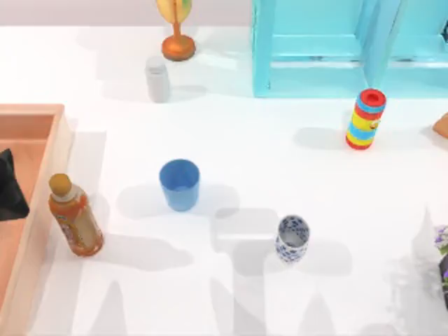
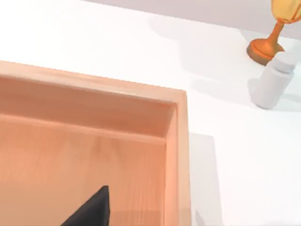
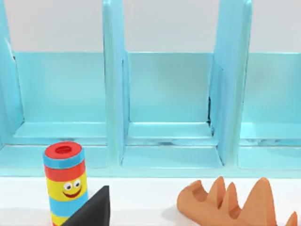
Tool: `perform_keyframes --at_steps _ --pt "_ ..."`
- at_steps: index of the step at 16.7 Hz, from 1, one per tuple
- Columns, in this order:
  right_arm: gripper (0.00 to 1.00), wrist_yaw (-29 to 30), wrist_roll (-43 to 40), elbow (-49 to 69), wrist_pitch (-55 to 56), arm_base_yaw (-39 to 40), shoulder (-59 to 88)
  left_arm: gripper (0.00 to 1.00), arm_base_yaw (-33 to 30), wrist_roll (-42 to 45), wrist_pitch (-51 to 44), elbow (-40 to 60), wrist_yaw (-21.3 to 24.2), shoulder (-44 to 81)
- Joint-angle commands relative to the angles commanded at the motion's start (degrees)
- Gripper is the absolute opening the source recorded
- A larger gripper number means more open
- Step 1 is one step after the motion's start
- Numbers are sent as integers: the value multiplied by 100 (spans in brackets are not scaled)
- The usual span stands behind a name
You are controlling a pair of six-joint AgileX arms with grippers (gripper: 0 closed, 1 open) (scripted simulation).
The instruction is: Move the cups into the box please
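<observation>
Light brown wood, reddish-brown within: the box [image 1: 31, 110] at the table's left edge, holding neither cup. Right of the box, well apart from it and upright on the white table [image 1: 294, 175]: the blue tumbler [image 1: 179, 184]. Farther right from the box again and nearer the front edge, upright too: the white cup with blue floral pattern [image 1: 292, 239]. Just beside the box's right rim, leaning a little: an orange-brown bottle with a tan cap [image 1: 75, 217].

Above the box's inside: the left gripper [image 1: 8, 185], holding nothing that can be seen; how wide it stands, cannot tell. Far across the table from the box, facing the turquoise shelf frame [image 3: 164, 94]: the right gripper [image 3: 91, 209], likewise with nothing seen in it and its opening impossible to tell.

Behind the box and to its right: a white bottle [image 1: 157, 79] and a trophy's orange foot [image 1: 178, 46]. Far right of the box, before the shelf: a red-yellow-blue striped cylinder [image 1: 366, 119] and a spiky orange-brown rack [image 3: 235, 205].
</observation>
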Motion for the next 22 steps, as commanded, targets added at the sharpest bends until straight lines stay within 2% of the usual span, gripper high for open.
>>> perform_keyframes --at_steps 12,17,22 --pt "100 0 0 0 0 0 0 100 -1447 -1443 -4484 5430 -455 6578" --pt "100 0 0 0 0 0 0 100 -2216 -1824 -5776 7544 -255 8550" --pt "100 0 0 0 0 0 0 100 -2827 -2069 -6342 9081 96 9611"
